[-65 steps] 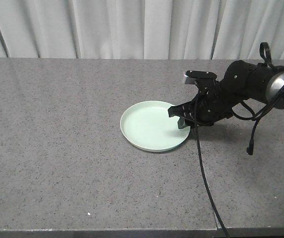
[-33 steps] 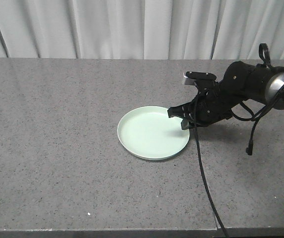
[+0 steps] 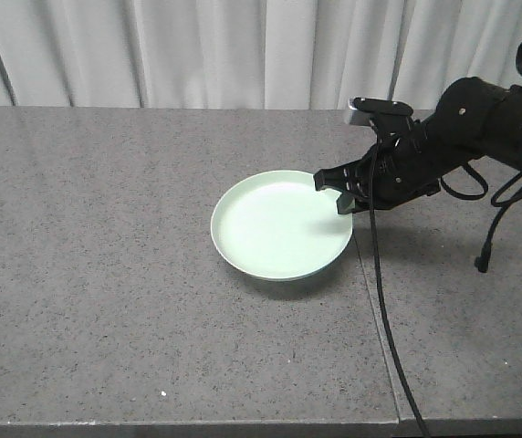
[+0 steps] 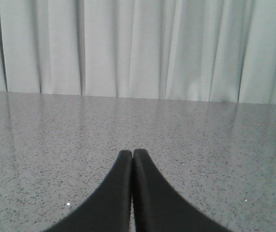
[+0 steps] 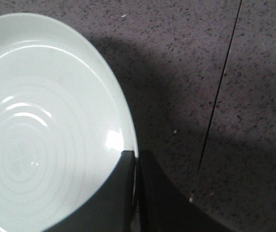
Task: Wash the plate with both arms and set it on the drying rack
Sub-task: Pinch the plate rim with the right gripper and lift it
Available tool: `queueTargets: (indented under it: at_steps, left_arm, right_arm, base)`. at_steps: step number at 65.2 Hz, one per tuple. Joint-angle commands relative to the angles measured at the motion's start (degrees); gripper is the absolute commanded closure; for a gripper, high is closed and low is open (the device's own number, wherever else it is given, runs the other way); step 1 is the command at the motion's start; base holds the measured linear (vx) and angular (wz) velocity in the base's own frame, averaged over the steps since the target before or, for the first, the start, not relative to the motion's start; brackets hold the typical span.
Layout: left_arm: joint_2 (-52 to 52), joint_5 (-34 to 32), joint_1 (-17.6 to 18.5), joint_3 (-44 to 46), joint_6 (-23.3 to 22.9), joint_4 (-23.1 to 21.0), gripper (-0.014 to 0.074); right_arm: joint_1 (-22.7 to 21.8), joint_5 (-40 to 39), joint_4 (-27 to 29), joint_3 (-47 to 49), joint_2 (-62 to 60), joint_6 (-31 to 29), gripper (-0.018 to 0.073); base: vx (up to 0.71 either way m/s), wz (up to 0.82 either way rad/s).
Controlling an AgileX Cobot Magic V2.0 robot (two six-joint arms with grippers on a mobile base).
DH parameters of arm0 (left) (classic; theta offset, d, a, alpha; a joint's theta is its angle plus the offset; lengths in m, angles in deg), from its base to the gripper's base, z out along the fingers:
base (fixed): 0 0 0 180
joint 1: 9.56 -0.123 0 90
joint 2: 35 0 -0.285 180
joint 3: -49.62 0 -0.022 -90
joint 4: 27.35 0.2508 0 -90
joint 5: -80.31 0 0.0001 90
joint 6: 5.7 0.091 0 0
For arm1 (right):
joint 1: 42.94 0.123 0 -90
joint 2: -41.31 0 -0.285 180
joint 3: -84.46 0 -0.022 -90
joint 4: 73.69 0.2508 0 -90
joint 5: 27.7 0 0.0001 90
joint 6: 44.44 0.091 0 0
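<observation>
While the right claw [image 3: 339, 192] pinches the raised plate [image 3: 275, 228] only by its rim, that glossy edge could slip free — left claw [image 4: 132, 162] closed, empty.

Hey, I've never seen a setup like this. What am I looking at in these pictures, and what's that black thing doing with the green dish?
This is a two-armed robot at a speckled grey countertop. The wide picture is taken from the front; the other two come from small cameras on the wrists. The black thing is the right arm. Its clamp, the right end effector, is closed on the rim of a pale green plate; the right wrist picture shows its fingers pinching that rim. The left end effector is closed on nothing, pointing across the countertop at a white curtain. No sink or rack shows.
</observation>
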Motion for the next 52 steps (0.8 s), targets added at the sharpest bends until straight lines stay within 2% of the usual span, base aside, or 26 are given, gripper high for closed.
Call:
queueTargets:
  at_steps: [1, 13, 28, 39, 44, 52]
  left_arm:
    - [-0.79, -4.21, 0.41, 1.24, 0.02, -0.57, 0.0603]
    - [-0.79, -4.21, 0.41, 1.24, 0.02, -0.57, 0.0603]
    - [-0.79, -4.21, 0.41, 1.24, 0.02, -0.57, 0.0603]
    - [-0.79, -4.21, 0.41, 1.24, 0.02, -0.57, 0.0603]
    - [-0.79, -4.21, 0.41, 1.24, 0.02, -0.57, 0.0603]
    - [-0.79, -4.21, 0.41, 1.24, 0.02, -0.57, 0.0603]
  right_arm:
    - [-0.09, 1.9, 3.68, 1.99, -4.81, -0.65, 0.0568]
    - [-0.02, 6.2, 6.74, 1.8, -8.0, -1.18, 0.0568]
    - [0.23, 10.71, 7.29, 1.8, -12.73, -1.73, 0.0568]
    - [4.98, 11.87, 5.82, 1.02, -16.2, -1.73, 0.0568]
    - [7.92, 10.09, 5.63, -2.34, -18.51, -1.73, 0.0568]
    - [9.89, 8.08, 6.53, -8.46, -22.43, -1.51, 0.0568]
  base:
    - [0.0, 0.0]
    - [0.0, 0.0]
    - [0.0, 0.0]
    - [0.0, 0.0]
    - [0.0, 0.0]
    - [0.0, 0.0]
